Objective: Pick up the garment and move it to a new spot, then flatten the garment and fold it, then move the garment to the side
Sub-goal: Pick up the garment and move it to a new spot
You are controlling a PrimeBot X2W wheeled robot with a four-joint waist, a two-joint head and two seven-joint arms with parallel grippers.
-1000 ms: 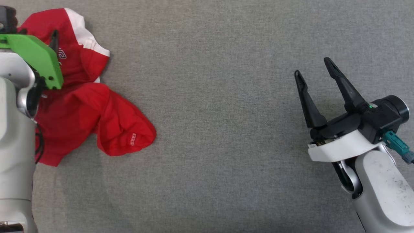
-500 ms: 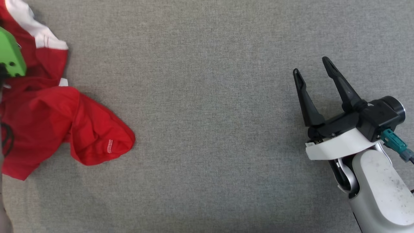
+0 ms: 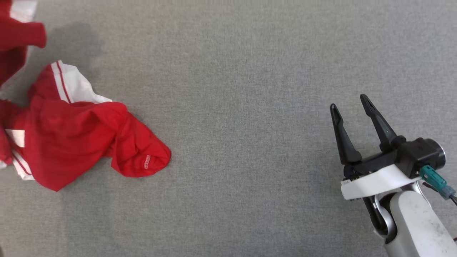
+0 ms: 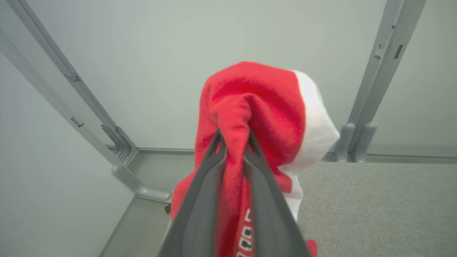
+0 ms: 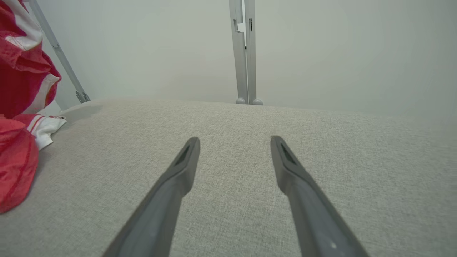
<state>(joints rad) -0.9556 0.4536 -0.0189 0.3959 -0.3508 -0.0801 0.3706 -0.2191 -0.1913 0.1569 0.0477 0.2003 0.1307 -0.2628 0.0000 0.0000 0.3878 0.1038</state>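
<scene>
The left claw (image 4: 234, 136) is raised above the table (image 4: 375, 200) and aimed toward a pale wall. It is clenched on a bunched fold of the garment (image 4: 257, 96), which is draped over both fingertips. The right claw (image 3: 348, 101) is held low at the table's right side on a pale forearm, with its long dark fingers spread wide and nothing grasped between them.

The garment (image 3: 71, 132) is seen at the table's left edge, partly lifted and partly heaped in soft crumpled folds. It is made of red fabric with white panels, thin red stripes and a white-stitched hem. The table (image 3: 250, 107) is covered in grey woven cloth. Grey metal posts (image 5: 243, 53) are seen behind it.
</scene>
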